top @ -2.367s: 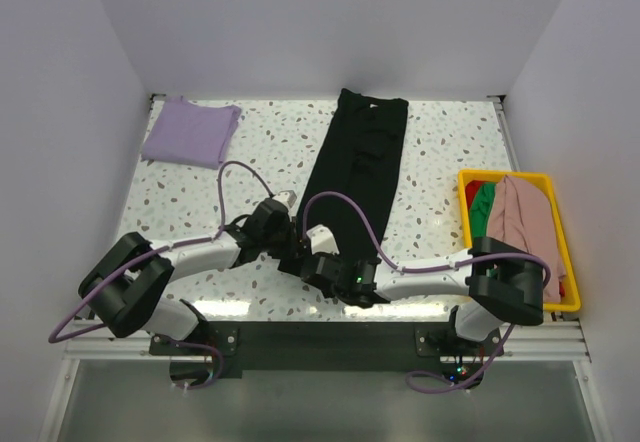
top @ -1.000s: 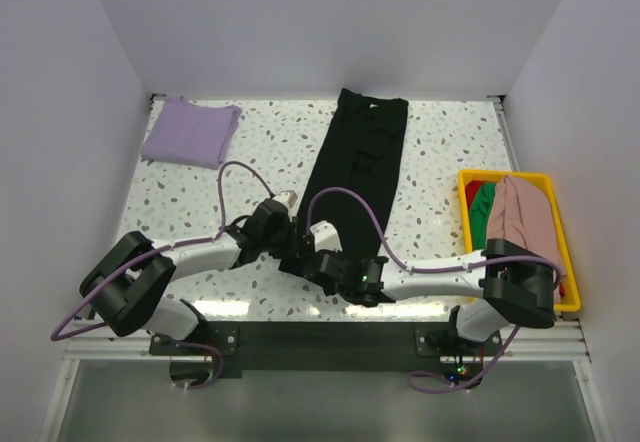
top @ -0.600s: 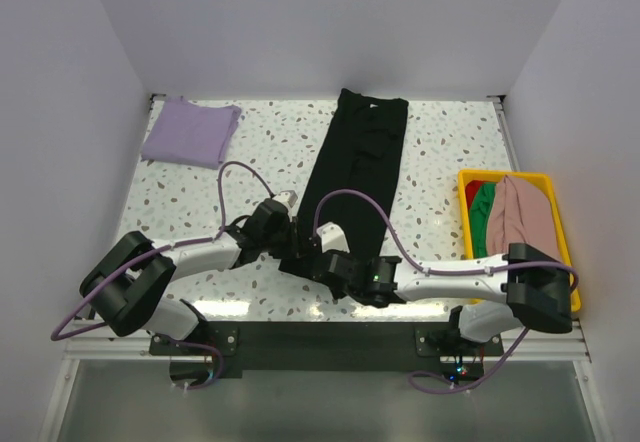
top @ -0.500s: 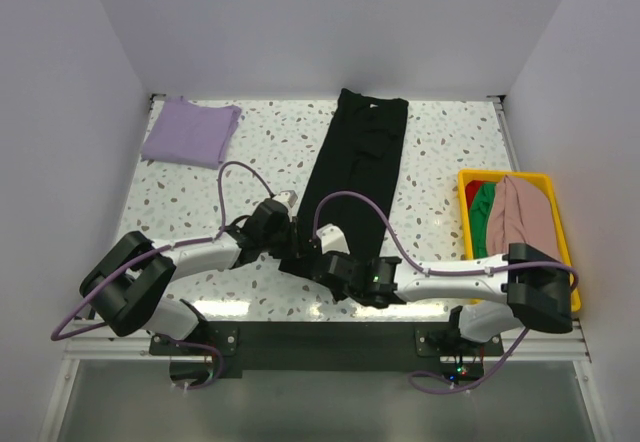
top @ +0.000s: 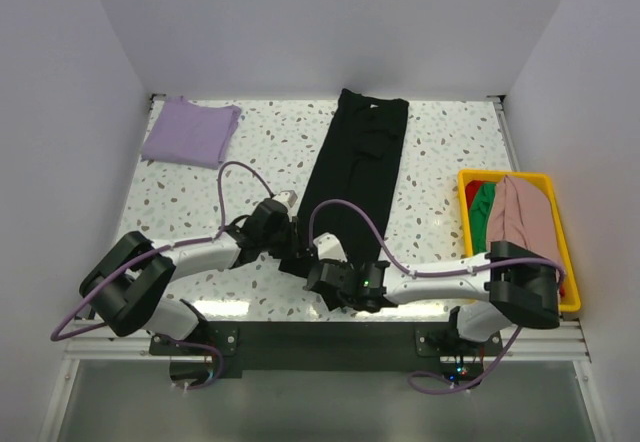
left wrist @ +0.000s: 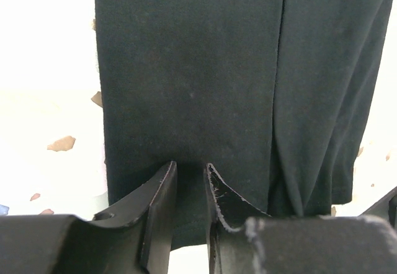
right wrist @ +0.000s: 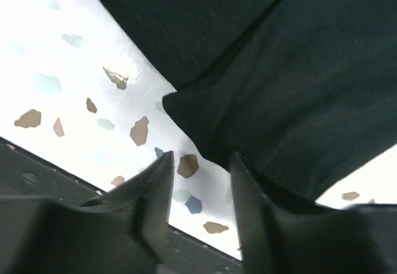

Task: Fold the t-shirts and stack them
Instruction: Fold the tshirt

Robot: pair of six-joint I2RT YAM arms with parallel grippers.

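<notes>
Black t-shirt (top: 362, 162) is laid as a long narrow strip down the middle of the speckled table (top: 190, 202), from the far edge to the grippers. Left gripper (left wrist: 189, 181) is pressed nearly together on the near hem, cloth lying flat under the fingers. Right gripper (right wrist: 200, 168) is held spread just over the hem's other corner. Lavender t-shirt (top: 190, 130) is noted folded at the far left corner. Pink t-shirt (top: 525, 217) and green t-shirt (top: 484, 207) are seen in the yellow bin (top: 467, 224).

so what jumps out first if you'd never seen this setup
A long black cloth t-shirt lies folded into a strip down the middle of the speckled table, with the left gripper and right gripper at its near end. A yellow plastic bin of coloured cloth sits at the right edge.
</notes>
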